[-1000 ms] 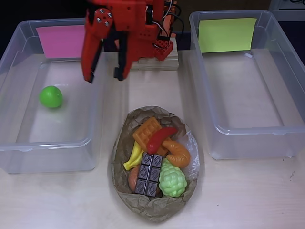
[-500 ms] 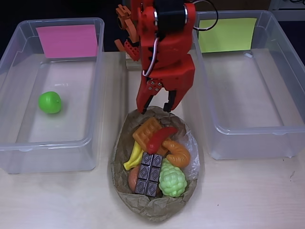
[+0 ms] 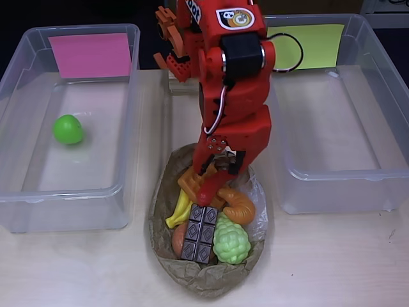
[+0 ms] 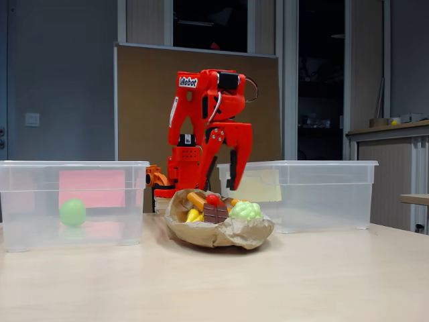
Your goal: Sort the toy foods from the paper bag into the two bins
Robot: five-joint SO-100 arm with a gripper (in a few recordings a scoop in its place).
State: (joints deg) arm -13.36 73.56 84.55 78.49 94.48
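In the overhead view the red arm [image 3: 227,70] reaches forward from its base between the two bins and bends down over the bag [image 3: 208,220]. The gripper [image 3: 220,176] is spread, its tips low over the back of the pile, just at the waffle [image 3: 192,181] and the chili [image 3: 209,190]; it holds nothing. Bananas [image 3: 179,211], croissant [image 3: 236,206], chocolate [image 3: 199,233] and grapes [image 3: 231,240] lie in the bag. The apple [image 3: 68,129] lies in the pink bin [image 3: 67,192]; the yellow-green bin [image 3: 332,179] stands on the right.

In the fixed view the arm [image 4: 204,127] is folded over, the gripper [image 4: 224,181] pointing down behind the bag [image 4: 218,231]. The apple [image 4: 72,212] shows through the left bin [image 4: 70,201].
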